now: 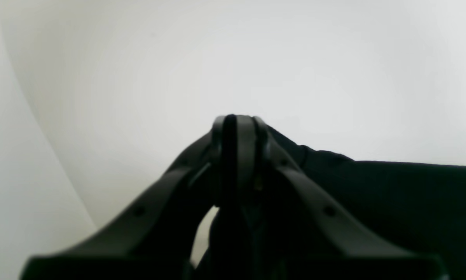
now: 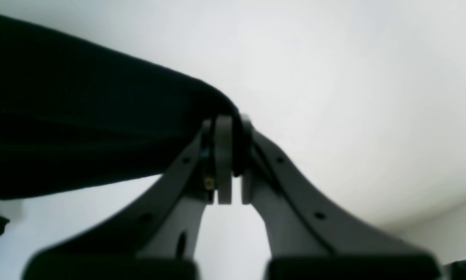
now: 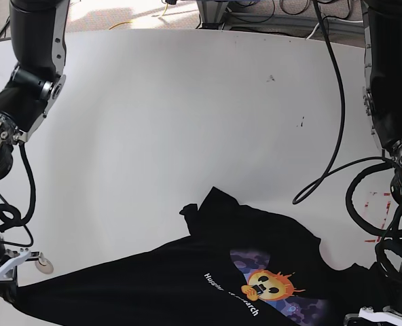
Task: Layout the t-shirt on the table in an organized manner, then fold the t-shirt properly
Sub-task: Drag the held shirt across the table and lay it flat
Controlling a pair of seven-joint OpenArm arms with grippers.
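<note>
- Handling the t-shirt (image 3: 208, 272) means handling something light, soft and limp: it has no stiffness of its own, so any part you are not holding will sag, drag or bunch.
- You can see it in the base view held up in the air high over the table (image 3: 160, 115), stretched between the two arms, with a printed graphic and white lettering facing up and a rumpled sleeve or corner bunched at its far side.
- Your left gripper (image 1: 236, 120) has its jaws together on a fold of black cloth; the left wrist view shows the fabric running away to one side of the tips.
- Your right gripper (image 2: 229, 124) is likewise clamped on the cloth, which wraps over the tips and spreads off to the side in the right wrist view.
- Both holds look to be at or near the outer edges of the garment, which suits spreading; exactly which hem or corner each one has, you cannot tell from these views.
- Expect the smooth tabletop to let the cloth slide easily, so a gentle even pull from both sides should flatten it, while an uneven one would likely skew it.
- Thin cloth can slip out of a shallow pinch; a doubled hem or seam gives a surer bite than a single layer.
- Take the bunched far part by its edge later, not its middle.
</note>
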